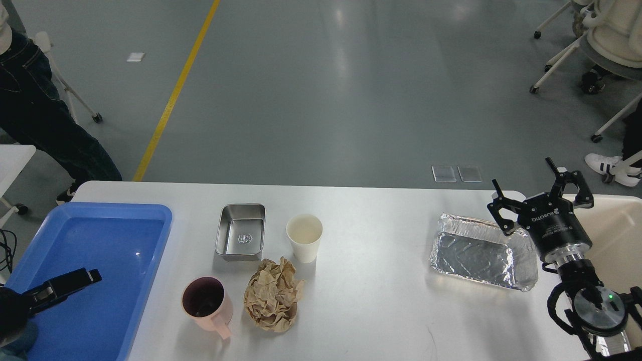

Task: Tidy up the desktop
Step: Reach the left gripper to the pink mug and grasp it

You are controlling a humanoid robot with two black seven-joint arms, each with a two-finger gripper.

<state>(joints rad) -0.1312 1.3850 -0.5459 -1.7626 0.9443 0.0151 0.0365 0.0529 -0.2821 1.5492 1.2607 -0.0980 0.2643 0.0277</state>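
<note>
The white bench [381, 235] spans nearly the full width of the lower view; its near edge is cut off by the frame. At far left, a blue plastic tray [150, 213] rests on it, partly cropped at the left and bottom. The left gripper [75, 281] projects over the tray from the lower left corner; it appears as a single dark bar, so the state of its jaws cannot be determined. To the right stand a stainless steel container [241, 235], a pink mug [206, 303] with a dark interior, a crumpled brown paper ball [273, 296] and a white paper cup [304, 237]. The paper ball lies just beside the mug and the cup. Further right lies an aluminium foil tray [479, 255]. The right gripper [541, 193] is raised over its far right corner, jaws spread wide, holding nothing. A cream bin [619, 225] is cropped at the right edge.
</note>
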